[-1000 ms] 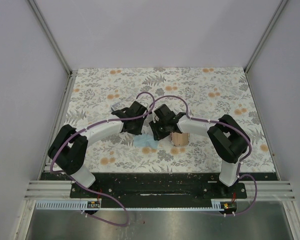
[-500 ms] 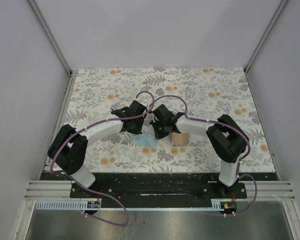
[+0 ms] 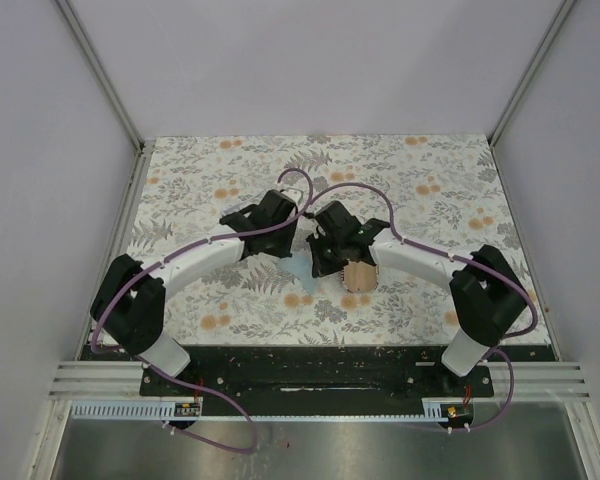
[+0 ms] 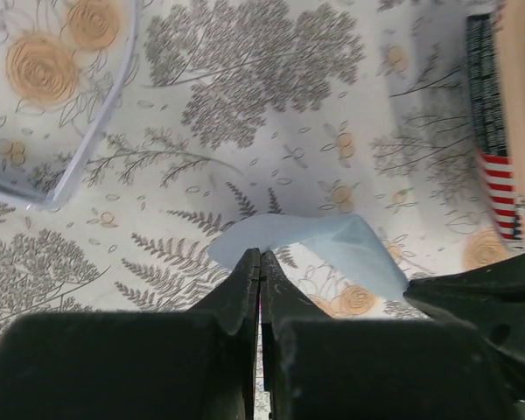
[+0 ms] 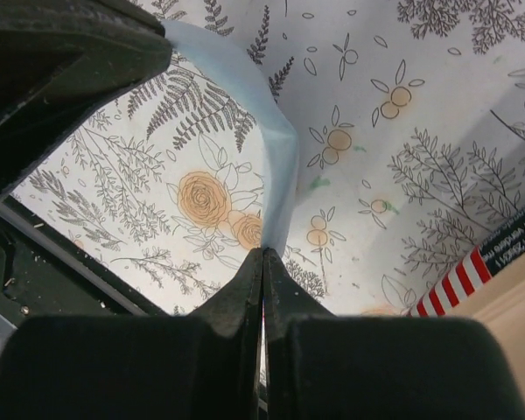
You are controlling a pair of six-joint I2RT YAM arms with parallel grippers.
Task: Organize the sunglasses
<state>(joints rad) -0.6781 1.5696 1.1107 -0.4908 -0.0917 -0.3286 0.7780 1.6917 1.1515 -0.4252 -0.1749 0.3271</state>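
Currently the left tool (image 4: 260, 262) and right tool (image 5: 263, 258) each pinch the light blue soft cloth (image 4: 332, 245). The thin pale-framed sunglasses (image 4: 87, 140) lie on the counter (image 4: 245, 87), ahead-left of the left tool. Uneven pulling could slip these shallow edge grips.

Finding: a robotics test cell, not a home or a shop. I operate the left pincer (image 4: 260, 262) and the right pincer (image 5: 262, 258) inside a bare enclosure. Plain pale walls (image 3: 330, 60) stand beyond them and to either side, joined by aluminium corner posts (image 3: 98, 70). The surface (image 3: 430, 170) beneath them carries a printed floral cover. Behind them, both arms are bolted to a black base plate (image 3: 310, 372), with a slotted cable duct (image 3: 310, 410) and exposed purple cabling (image 3: 293, 171).
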